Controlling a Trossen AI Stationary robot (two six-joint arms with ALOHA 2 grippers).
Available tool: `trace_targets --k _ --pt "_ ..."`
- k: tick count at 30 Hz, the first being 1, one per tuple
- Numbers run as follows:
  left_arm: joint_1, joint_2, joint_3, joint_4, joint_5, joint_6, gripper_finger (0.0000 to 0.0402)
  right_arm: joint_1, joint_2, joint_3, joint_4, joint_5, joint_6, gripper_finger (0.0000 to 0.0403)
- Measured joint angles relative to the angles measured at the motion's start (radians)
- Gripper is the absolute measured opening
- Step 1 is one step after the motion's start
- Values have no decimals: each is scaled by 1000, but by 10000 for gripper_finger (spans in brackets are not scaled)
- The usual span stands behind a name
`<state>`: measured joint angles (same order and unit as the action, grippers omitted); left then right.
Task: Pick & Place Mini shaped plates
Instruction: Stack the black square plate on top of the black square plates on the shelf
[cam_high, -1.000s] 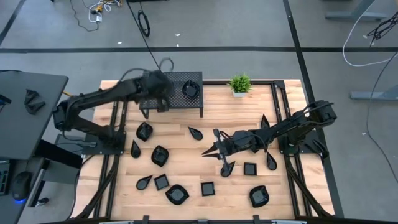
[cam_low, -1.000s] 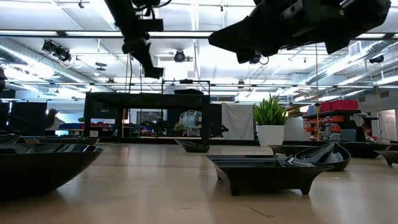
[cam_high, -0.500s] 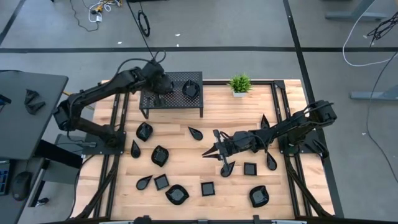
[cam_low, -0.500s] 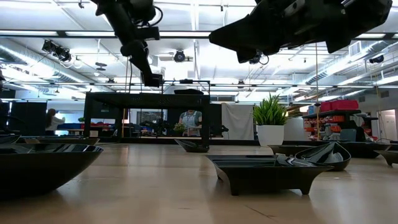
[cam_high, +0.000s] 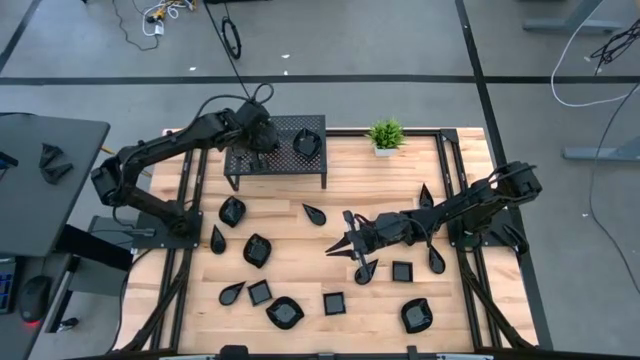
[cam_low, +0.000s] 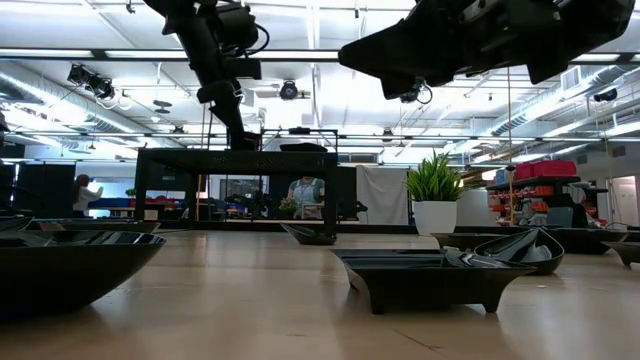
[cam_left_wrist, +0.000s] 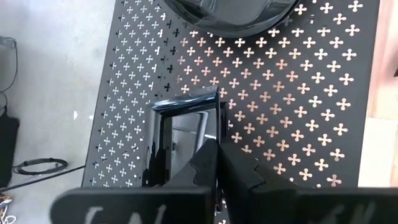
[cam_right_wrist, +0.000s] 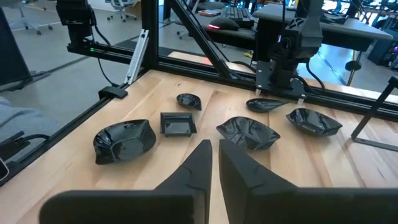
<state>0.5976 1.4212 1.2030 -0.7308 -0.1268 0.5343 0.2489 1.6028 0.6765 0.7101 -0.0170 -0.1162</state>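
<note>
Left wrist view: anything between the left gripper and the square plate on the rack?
Nothing visible. The left gripper is right at the small square plate on the perforated rack. The larger dish sits farther along, clear of it.

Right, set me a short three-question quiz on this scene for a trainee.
1. True or false: the potted plant stands on the perforated rack.
2. Which arm's gripper is over the rack? A: left. B: right.
3. Name the shape of the plate just beyond that gripper.

Key: 1 false, it stands on the table beside the rack. 2 A, the left gripper. 3 square.
</note>
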Motion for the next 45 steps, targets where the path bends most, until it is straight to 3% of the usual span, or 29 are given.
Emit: trace_targets --k 27,45 --pt "1 0 0 -2 -49 -51 138 0 0 0 0 0 3 32" --pt "26 8 1 9 -98 -78 133 0 0 0 -8 0 3 32"
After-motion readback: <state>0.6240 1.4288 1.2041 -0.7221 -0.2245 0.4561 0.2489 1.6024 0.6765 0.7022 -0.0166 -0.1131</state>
